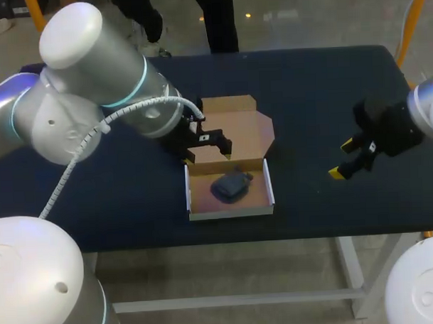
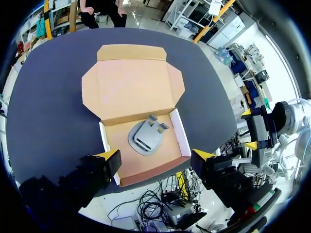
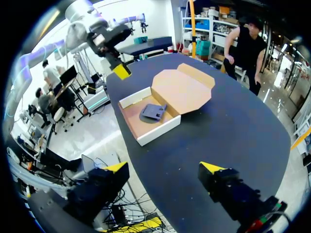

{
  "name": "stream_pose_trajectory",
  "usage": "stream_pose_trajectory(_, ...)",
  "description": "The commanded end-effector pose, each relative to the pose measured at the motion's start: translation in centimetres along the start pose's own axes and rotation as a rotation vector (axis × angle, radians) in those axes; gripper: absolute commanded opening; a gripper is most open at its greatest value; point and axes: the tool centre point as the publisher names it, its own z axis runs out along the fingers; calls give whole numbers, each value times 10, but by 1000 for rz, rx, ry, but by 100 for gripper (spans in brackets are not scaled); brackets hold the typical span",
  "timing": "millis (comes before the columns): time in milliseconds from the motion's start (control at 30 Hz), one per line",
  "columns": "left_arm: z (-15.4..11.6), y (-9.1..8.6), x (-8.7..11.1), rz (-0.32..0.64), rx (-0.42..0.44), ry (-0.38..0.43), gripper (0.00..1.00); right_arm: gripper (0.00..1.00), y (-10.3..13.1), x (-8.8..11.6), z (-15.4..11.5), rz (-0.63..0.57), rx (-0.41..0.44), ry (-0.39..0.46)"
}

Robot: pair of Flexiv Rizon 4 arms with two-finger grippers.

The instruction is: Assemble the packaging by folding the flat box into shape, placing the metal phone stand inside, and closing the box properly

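A dark worktop (image 1: 321,116) spans the head view. My left arm (image 1: 93,95) comes in large from the left side and reaches to the middle, and my right arm (image 1: 428,105) enters at the right edge.

The cardboard box (image 1: 229,213) sits near the worktop's front edge, folded into a shallow tray with white outer walls. Its lid (image 1: 240,133) is open and lies flat on the worktop behind the tray, with the tuck flap at its far end.

The left gripper (image 2: 156,156) hangs above the box, over the hinge and the back of the tray in the head view. Its yellow-tipped fingers (image 2: 111,155) are spread wide and touch nothing. The right gripper (image 3: 164,168) is over bare worktop, well apart from the box on its right side. Its fingers (image 3: 210,168) also stand apart, with nothing between them.

The metal phone stand (image 2: 146,137) is dark grey and lies flat inside the tray, roughly in the middle of its floor
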Motion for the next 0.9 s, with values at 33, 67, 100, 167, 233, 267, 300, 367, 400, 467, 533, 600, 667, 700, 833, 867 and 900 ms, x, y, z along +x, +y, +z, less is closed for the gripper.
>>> stream_pose_trajectory(33, -4, 1, -11, 12, 8, 58, 100, 100, -1, 0, -2, -1, -3, 3)
stream_pose_trajectory(67, -5, -1, -12, 15, 11, 63, 100, 100, -1, 0, -2, -1, -3, 3)
stream_pose_trajectory(100, -6, -2, -13, 21, 12, 73, 100, 100, -1, 0, -2, -1, -3, 3)
stream_pose_trajectory(167, -8, -4, -15, 58, 21, 104, 100, 100, -1, 0, -2, -1, -3, 3)
stream_pose_trajectory(233, -8, -4, -15, 58, 21, 104, 100, 100, -1, 0, -2, -1, -3, 3)
stream_pose_trajectory(267, -8, -4, -15, 58, 21, 104, 100, 100, -1, 0, -2, -1, -3, 3)
stream_pose_trajectory(300, -8, -4, -15, 58, 21, 104, 100, 100, -1, 0, -2, -1, -3, 3)
stream_pose_trajectory(367, -8, -4, -15, 58, 21, 104, 100, 100, -1, 0, -2, -1, -3, 3)
stream_pose_trajectory(400, -8, -4, -15, 58, 21, 104, 100, 100, -1, 0, -2, -1, -3, 3)
stream_pose_trajectory(467, -8, -4, -15, 58, 21, 104, 100, 100, -1, 0, -2, -1, -3, 3)
stream_pose_trajectory(533, -8, -4, -15, 58, 21, 104, 100, 100, -1, 0, -2, -1, -3, 3)
stream_pose_trajectory(600, -8, -4, -15, 58, 21, 104, 100, 100, -1, 0, -2, -1, -3, 3)
stream_pose_trajectory(667, -8, -4, -15, 58, 21, 104, 100, 100, -1, 0, -2, -1, -3, 3)
stream_pose_trajectory(700, -8, -4, -15, 58, 21, 104, 100, 100, -1, 0, -2, -1, -3, 3)
stream_pose_trajectory(833, -5, -5, -23, 64, 30, 146, 100, 100, 6, -1, 0, -18, 16, 24)
stream_pose_trajectory(867, -5, -5, -25, 72, 32, 153, 100, 100, 7, -1, 0, -24, 23, 32)
stream_pose_trajectory(900, -4, -5, -27, 78, 37, 168, 100, 100, 9, -1, 0, -26, 32, 41)
